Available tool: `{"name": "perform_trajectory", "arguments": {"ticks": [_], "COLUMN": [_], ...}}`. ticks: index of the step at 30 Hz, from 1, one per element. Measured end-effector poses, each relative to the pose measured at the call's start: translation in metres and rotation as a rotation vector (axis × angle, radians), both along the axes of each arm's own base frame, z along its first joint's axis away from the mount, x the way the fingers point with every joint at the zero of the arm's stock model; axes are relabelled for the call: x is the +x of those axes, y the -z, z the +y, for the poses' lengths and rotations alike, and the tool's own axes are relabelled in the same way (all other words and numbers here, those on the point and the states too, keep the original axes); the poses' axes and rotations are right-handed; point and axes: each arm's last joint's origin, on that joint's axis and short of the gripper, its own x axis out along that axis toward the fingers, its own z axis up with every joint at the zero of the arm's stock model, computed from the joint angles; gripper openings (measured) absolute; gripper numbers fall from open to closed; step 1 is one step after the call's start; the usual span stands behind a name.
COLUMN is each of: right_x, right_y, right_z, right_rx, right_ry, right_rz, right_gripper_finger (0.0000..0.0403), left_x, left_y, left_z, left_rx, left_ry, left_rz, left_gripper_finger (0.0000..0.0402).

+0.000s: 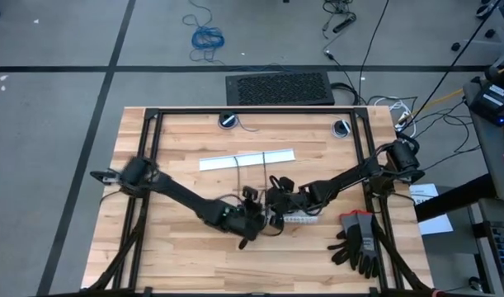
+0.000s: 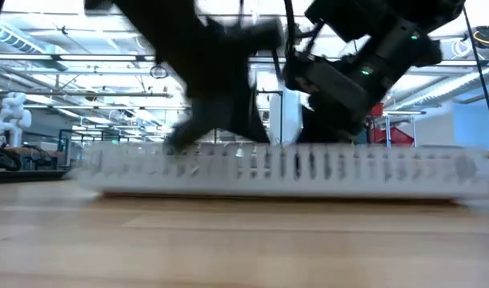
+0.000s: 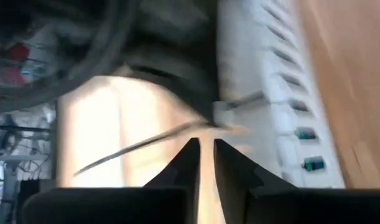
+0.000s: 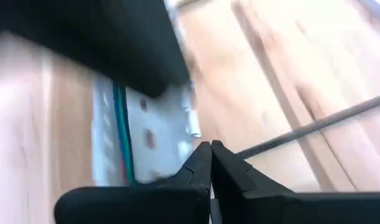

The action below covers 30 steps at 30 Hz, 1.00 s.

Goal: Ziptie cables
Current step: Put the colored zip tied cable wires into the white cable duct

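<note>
Cables (image 4: 120, 134) lie in white slotted strip (image 2: 292, 170); left pincer (image 3: 202, 155) slightly parted, right pincer (image 4: 210, 163) closed on a ziptie.

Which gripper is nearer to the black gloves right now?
The right. The right gripper is at the table's middle, just left of the gloves lying toward the near right corner. The left gripper sits beside it, slightly farther from them.
</note>
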Motion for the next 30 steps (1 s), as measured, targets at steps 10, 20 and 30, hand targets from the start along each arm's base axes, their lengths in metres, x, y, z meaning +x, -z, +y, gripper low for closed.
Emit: {"name": "perform_trajectory", "arguments": {"ticks": [10,20,30], "right_x": [-0.004,-0.010,-0.014], "right_y": [0.002,-0.021,-0.041], "right_z": [0.003,0.007,0.011], "right_rx": [-0.049,-0.094,-0.120], "right_ry": [-0.064,-0.133,-0.191], "right_rz": [0.036,-0.009,-0.075], "right_gripper_finger": [0.0000,0.0000,0.0040], "left_x": [-0.018,-0.006,-0.001], "left_y": [-0.081,-0.023,0.003], "left_z": [0.010,0.012,0.009], "left_rx": [-0.109,-0.168,-0.190], "left_ry": [-0.096,-0.172,-0.201], "left_rz": [-0.251,-0.148,-0.111], "left_gripper_finger": [0.0078,0.0080,0.0080]}}
